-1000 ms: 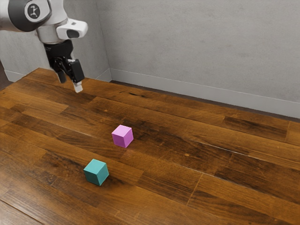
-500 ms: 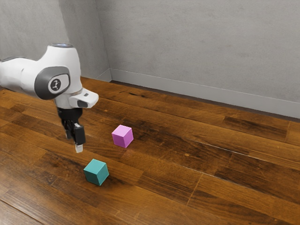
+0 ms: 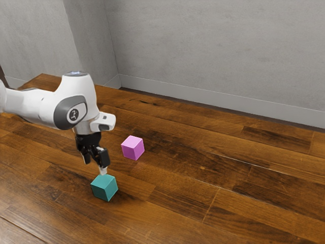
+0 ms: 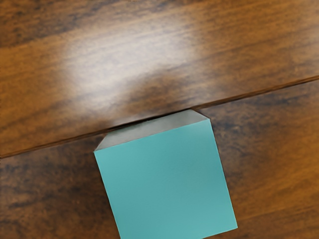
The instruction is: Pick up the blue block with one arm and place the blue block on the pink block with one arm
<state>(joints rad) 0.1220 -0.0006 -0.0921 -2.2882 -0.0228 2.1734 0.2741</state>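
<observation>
The blue block (image 3: 104,186), a teal cube, rests on the wooden floor toward the front of the exterior view. A pink block (image 3: 132,147) sits a short way behind it and to the exterior view's right. My gripper (image 3: 100,168) hangs pointing down just above the blue block's top face, open, with nothing between its fingers. In the wrist view the blue block (image 4: 167,179) lies right under my hand, its top face turned slightly against the floorboards.
Dark wooden planks (image 3: 228,168) stretch to the exterior view's right. A grey wall with a pale skirting board (image 3: 218,96) closes the back. My white arm (image 3: 45,109) comes in from the exterior view's left.
My arm has swung down from high at the back left toward the front. The gripper has dropped until it hangs just over the blue block. Neither block has moved.
</observation>
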